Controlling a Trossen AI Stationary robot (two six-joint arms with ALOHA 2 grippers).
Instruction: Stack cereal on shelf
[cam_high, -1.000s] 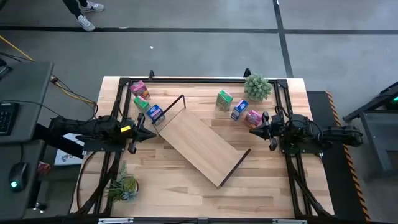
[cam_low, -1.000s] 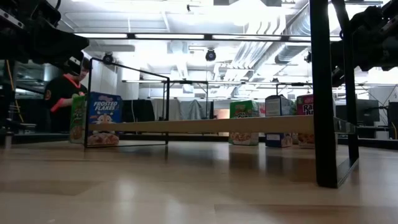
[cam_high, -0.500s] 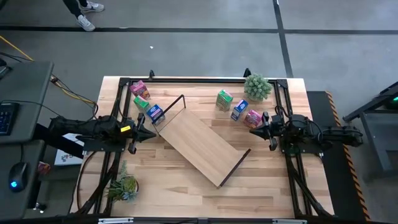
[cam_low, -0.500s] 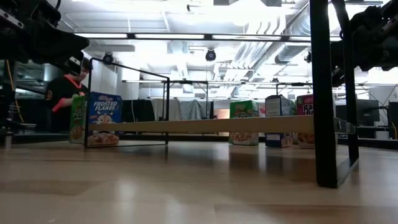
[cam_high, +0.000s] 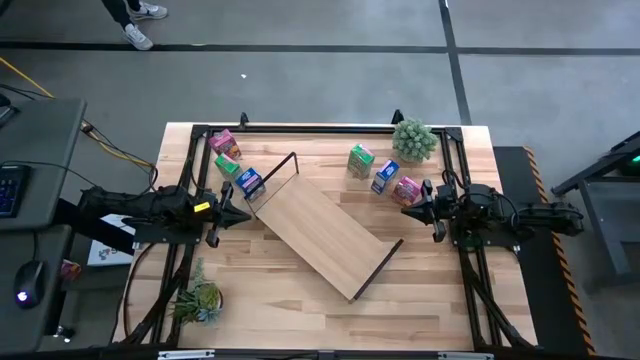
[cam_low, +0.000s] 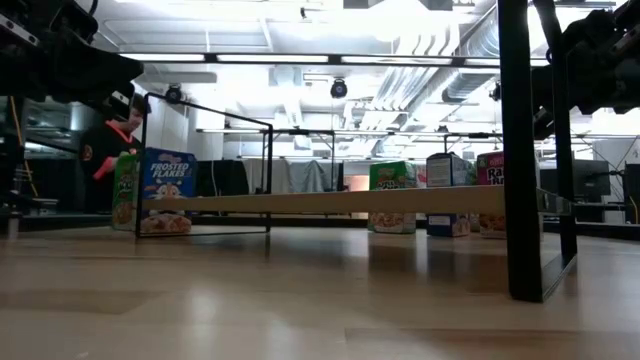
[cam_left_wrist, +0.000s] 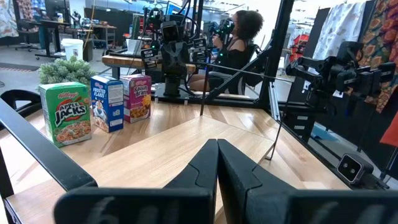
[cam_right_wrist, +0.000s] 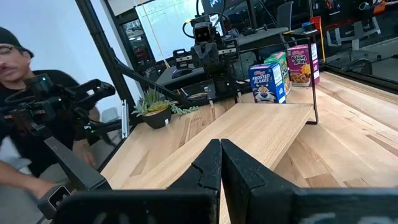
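Observation:
The shelf (cam_high: 322, 228), a light-wood board with dark rod frames at both short ends, lies slantwise mid-table and stands on those frames (cam_low: 522, 200). Three cereal boxes stand upright on the table by its far left end: pink (cam_high: 226, 142), green (cam_high: 228, 166), blue (cam_high: 250, 183). Three more stand to the shelf's far right: green (cam_high: 361, 160), blue (cam_high: 385, 176), pink (cam_high: 407, 190). My left gripper (cam_high: 247, 208) hovers shut at the shelf's left end, pointing level. My right gripper (cam_high: 405, 209) hovers shut just right of the shelf, near the pink box. Both touch nothing.
A potted plant (cam_high: 413, 140) stands at the table's far right, another (cam_high: 200, 298) at the near left. A black frame (cam_high: 300, 128) runs around the tabletop's edges. People sit beyond the table (cam_left_wrist: 239, 43) (cam_right_wrist: 18, 74). Bare wood shows along the near side (cam_high: 300, 310).

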